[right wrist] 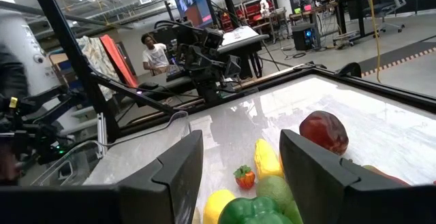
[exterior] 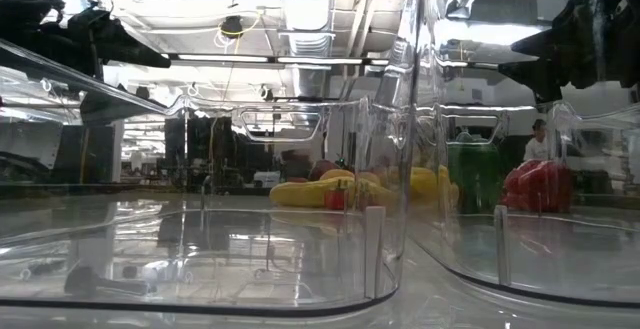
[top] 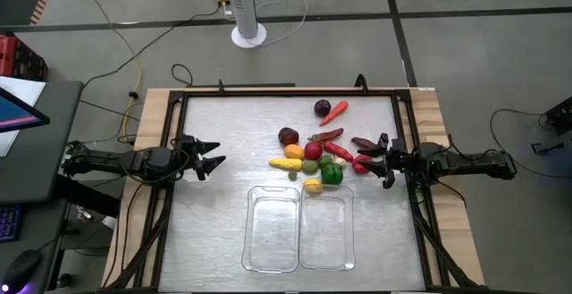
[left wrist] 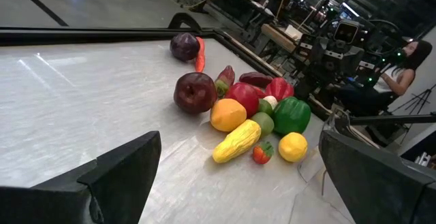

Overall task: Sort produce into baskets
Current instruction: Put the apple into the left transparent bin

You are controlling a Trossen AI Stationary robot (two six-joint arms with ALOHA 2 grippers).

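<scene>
The produce lies in a pile (top: 313, 155) on the table right of the middle: a dark red apple (left wrist: 195, 92), an orange piece (left wrist: 227, 114), yellow corn (left wrist: 236, 141), a green pepper (left wrist: 291, 115), a lemon (left wrist: 292, 146) and chillies. A purple round piece (top: 322, 108) and a carrot (top: 338, 111) lie farther back. Two clear tubs (top: 273, 231) (top: 327, 231) stand side by side near the front edge, with nothing in them. My left gripper (top: 213, 160) is open over bare table left of the pile. My right gripper (top: 370, 161) is open at the pile's right side, the green pepper (right wrist: 248, 210) before its fingers.
A dark frame (top: 268, 90) runs around the table top. Bare table lies between my left gripper and the pile. The lemon (top: 313, 186) lies close to the tubs' far rims. A person (right wrist: 155, 55) sits in the room beyond the table.
</scene>
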